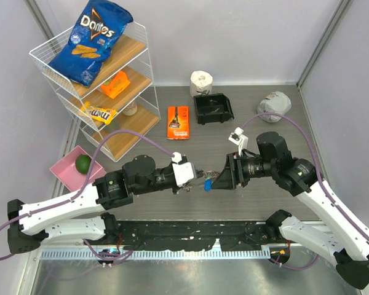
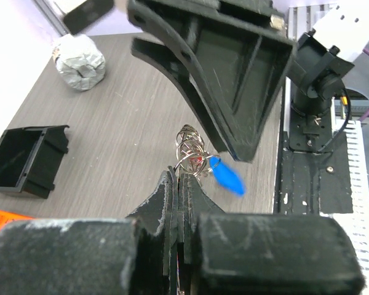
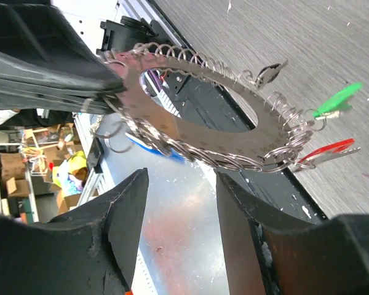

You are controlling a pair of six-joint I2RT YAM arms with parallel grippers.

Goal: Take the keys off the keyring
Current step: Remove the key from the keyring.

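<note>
Keyring (image 3: 203, 117) is held up at centre frame in the top view, with the left gripper (image 2: 178, 181) clamped on its edge. Right gripper (image 3: 181, 178) has its jaws apart and empty, just below the ring. Blue key (image 2: 226, 175) hangs nearest; green key (image 3: 338, 98) and red key (image 3: 329, 150) are at right of the right wrist view. Suggest pinching one key head squarely and walking it along the coil while the left grip stays firm.

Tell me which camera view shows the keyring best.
Right wrist: the keyring fills the frame almost face-on, with nearly the whole loop and its coiled fringe clear. Left wrist shows it small, edge-on and partly hidden. Top external shows only a tiny glint.
</note>
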